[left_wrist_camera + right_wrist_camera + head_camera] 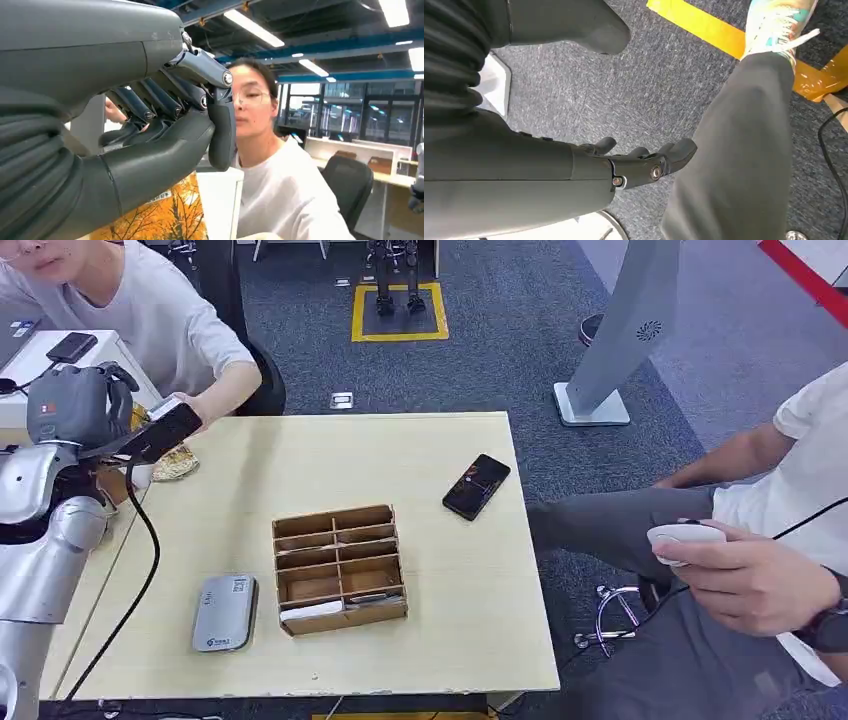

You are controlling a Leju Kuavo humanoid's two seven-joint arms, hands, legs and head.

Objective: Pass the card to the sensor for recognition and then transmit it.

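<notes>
The table carries a wooden divided box, which serves as the landmark here. The robot's left hand is raised far to the left of the box and beyond it, at the table's far-left corner. Its fingers are folded against the thumb, with no card between them. A seated person's hand is near the robot's hand.

The grey sensor lies flat just left of the box, at its near end. A black phone lies to the right of the box and beyond it.

I judge the handover is the step in hand, and only 1 hand, the left, is placed for it.

The right hand hangs over the carpet with loose fingers, holding nothing.
</notes>
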